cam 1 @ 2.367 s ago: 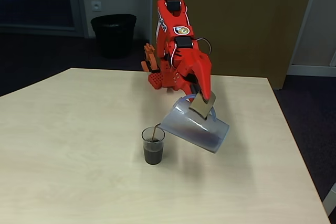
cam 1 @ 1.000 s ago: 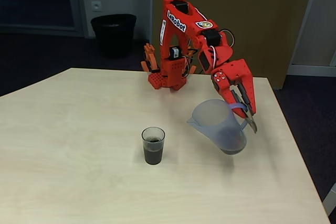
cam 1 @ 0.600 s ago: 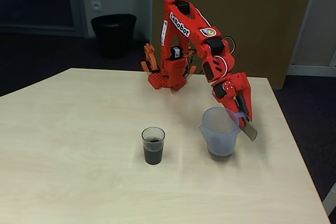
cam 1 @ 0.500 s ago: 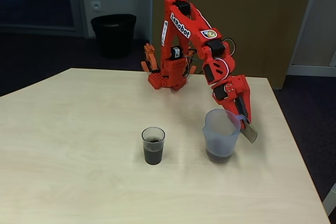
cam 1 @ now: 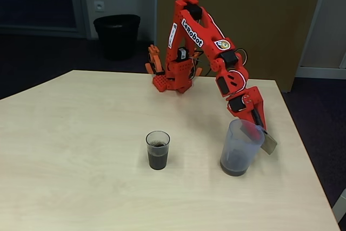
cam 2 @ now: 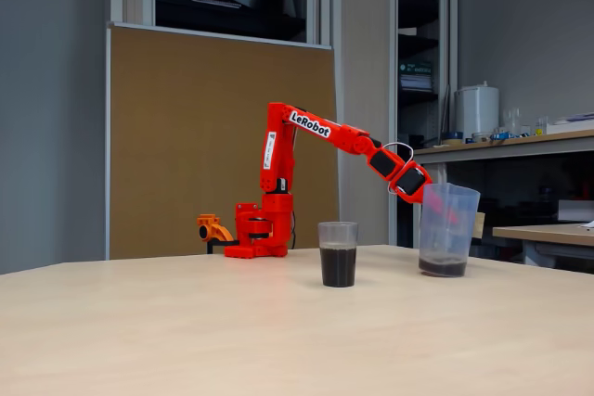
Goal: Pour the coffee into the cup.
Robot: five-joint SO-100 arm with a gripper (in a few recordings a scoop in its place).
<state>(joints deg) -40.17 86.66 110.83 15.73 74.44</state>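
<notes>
Pour judged complete. Cup point(cam 1: 157, 150) upright mid-table, roughly two-thirds full of coffee point(cam 1: 157, 159). Jug point(cam 1: 240, 147) upright on table point(cam 1: 75, 133), well right of cup in both fixed views, dark remnant at bottom. Gripper point(cam 1: 259, 133) closed on jug's flat handle. Right table edge near; open room leftward. Release and withdrawal upward judged next.

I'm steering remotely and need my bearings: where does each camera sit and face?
A fixed view: high, opposite the red arm's base, looking down across the pale wooden table.
A fixed view: table height, side-on; whole arm.
Both show the small clear plastic cup of dark coffee, translucent greyish jug and gripper.
</notes>
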